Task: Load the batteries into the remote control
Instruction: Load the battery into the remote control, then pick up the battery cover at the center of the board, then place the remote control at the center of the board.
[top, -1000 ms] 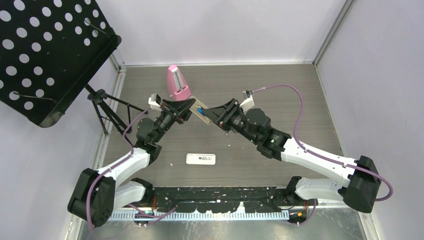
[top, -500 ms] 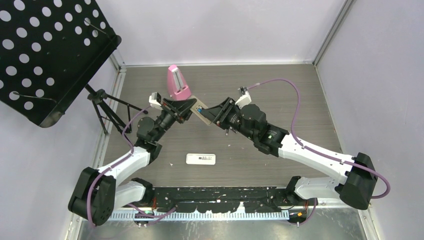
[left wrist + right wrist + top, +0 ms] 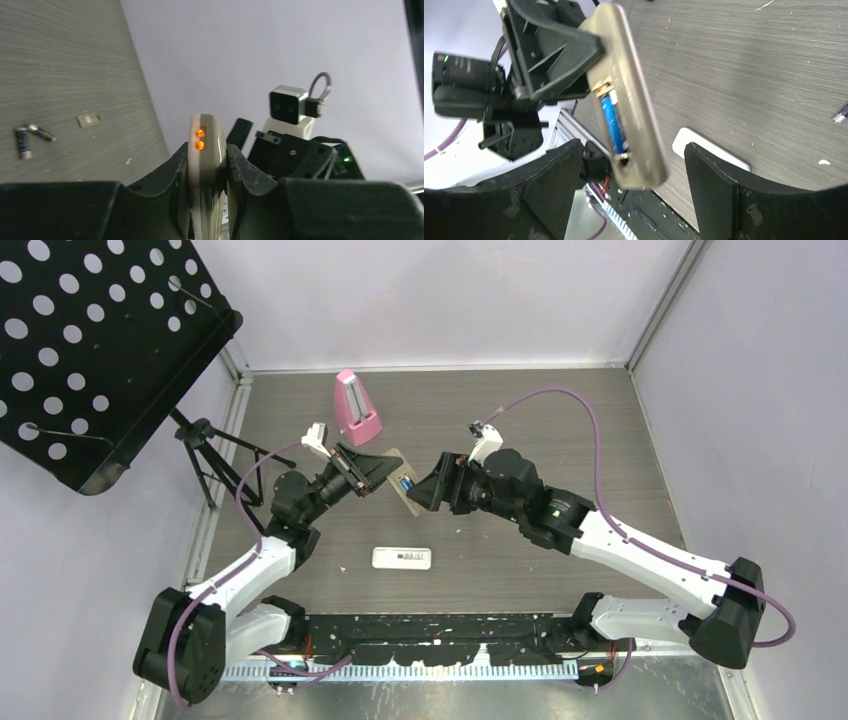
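The beige remote [image 3: 624,95], back open with one blue battery [image 3: 614,122] inside, is clamped in the left gripper [image 3: 207,156]. The right gripper [image 3: 633,147] stands with jaws apart around it. Both are nearer the bases than a second ago; two dark batteries [image 3: 22,142] lie beyond on the table [image 3: 75,60]

left wrist: remote [image 3: 202,150] mostly buried inside left gripper [image 3: 206,160] (only its lit tip shows) | right wrist: battery [image 3: 840,114] cut by right edge; white slab [image 3: 706,150] half behind right gripper [image 3: 632,144]; remote's near end blurred | top: music stand [image 3: 90,350] cropped at corner; remote partly covered by both grippers
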Robot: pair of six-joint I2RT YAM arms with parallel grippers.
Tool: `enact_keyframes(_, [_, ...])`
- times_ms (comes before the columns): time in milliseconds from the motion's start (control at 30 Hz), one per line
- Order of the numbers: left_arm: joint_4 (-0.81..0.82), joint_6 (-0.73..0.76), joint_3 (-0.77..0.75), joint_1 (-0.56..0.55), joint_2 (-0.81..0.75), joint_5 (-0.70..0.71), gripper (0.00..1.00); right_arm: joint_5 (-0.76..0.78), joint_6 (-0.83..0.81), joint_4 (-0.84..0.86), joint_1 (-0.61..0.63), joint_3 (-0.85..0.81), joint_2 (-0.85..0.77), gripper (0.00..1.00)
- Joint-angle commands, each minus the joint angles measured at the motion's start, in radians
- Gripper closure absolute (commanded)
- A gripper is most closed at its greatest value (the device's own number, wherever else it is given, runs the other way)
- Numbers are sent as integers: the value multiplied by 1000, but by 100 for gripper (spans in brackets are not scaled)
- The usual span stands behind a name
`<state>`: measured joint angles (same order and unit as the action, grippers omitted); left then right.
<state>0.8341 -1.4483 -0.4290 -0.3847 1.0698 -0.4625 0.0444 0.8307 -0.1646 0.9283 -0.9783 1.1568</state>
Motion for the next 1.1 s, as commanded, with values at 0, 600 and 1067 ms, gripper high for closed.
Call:
enact_keyframes(0, [-71,187,-45,38,-41,-91,100,-62,-102,-55,-12,-45,-95,20])
enact_keyframes(600, [-129,320,-30,53,-8,48,100,256,-61,-453,-393,-43,100,52])
enact_keyframes(1067, [-171,351,26,-25,75,227,100,321,-236,-385,-581,-31,422,64])
